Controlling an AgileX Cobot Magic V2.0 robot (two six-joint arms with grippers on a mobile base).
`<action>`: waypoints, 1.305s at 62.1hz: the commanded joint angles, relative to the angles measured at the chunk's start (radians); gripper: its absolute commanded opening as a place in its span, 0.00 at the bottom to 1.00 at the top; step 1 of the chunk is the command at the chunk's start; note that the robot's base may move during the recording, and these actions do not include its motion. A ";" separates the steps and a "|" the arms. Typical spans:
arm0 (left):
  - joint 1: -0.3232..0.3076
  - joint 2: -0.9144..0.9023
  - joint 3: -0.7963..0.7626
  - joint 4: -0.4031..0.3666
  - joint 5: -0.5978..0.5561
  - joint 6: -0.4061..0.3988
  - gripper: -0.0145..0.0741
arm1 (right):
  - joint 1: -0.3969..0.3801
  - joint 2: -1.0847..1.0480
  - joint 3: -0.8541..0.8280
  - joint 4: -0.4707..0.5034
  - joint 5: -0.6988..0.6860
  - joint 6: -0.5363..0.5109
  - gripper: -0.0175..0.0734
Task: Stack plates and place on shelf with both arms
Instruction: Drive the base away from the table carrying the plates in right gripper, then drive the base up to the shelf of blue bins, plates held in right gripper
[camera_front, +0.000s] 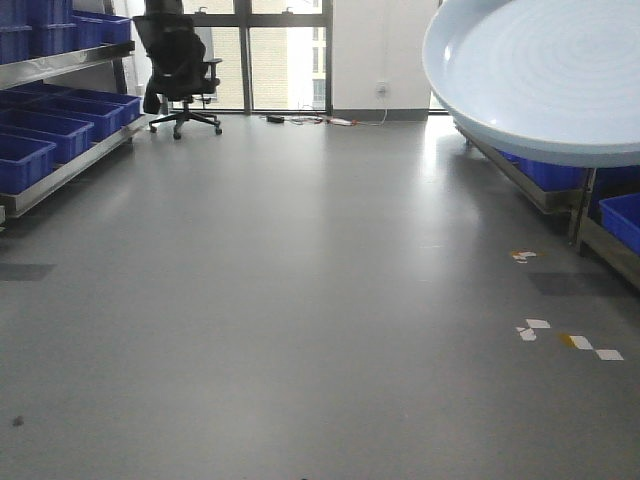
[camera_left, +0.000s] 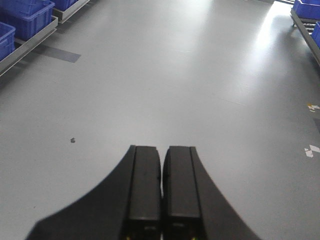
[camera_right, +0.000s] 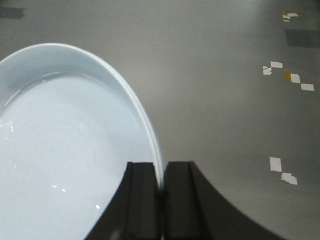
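A pale bluish-white plate (camera_front: 540, 75) hangs in the air at the upper right of the front view, well above the floor. In the right wrist view the same plate (camera_right: 65, 150) fills the left half, and my right gripper (camera_right: 161, 167) is shut on its rim, one finger inside and one outside. My left gripper (camera_left: 161, 152) is shut with nothing between its fingers, held over bare grey floor. The shelf (camera_front: 60, 175) of steel rails with blue crates runs along the left wall; another shelf (camera_front: 590, 215) stands at the right behind the plate. Only one plate shows.
Grey floor (camera_front: 300, 300) spreads ahead. A black office chair (camera_front: 180, 65) stands by the far windows. White and yellow tape marks (camera_front: 570, 340) lie on the floor at the right. Blue crates (camera_left: 22, 20) sit on the left rack.
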 joint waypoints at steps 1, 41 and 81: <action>0.002 0.007 -0.027 0.013 -0.079 -0.007 0.27 | -0.006 -0.012 -0.031 0.000 -0.088 -0.005 0.25; 0.002 0.007 -0.027 0.013 -0.079 -0.007 0.27 | -0.006 -0.012 -0.031 0.000 -0.085 -0.005 0.25; 0.002 0.007 -0.027 0.013 -0.079 -0.007 0.27 | -0.006 -0.012 -0.031 0.000 -0.085 -0.005 0.25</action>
